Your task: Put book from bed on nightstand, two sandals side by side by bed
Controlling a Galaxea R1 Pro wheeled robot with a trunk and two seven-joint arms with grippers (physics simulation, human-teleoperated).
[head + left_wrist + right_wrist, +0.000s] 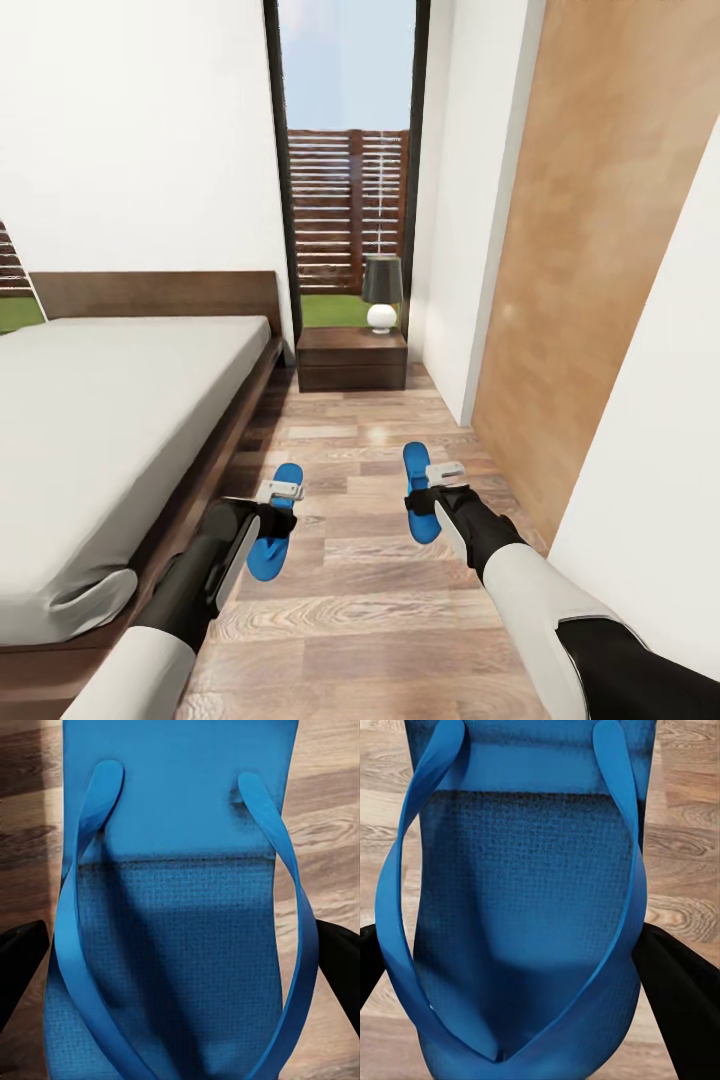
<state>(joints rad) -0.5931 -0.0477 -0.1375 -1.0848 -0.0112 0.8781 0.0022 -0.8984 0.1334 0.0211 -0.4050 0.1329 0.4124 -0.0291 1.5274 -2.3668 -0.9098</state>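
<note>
You are working on the sandal step: at lower left of the head view your left gripper [283, 497] is holding the left sandal [275, 535] up above the wood floor [380, 590] just beside the bed [110, 420], its fingers [19, 960] spread on either side of the sole. Right of centre, your right gripper [440, 480] is straddling the right sandal [420, 495] likewise, dark fingers [671, 997] flanking it; both pairs are actually pinching. Next you are probably needing to bring both soles together, parallel.
</note>
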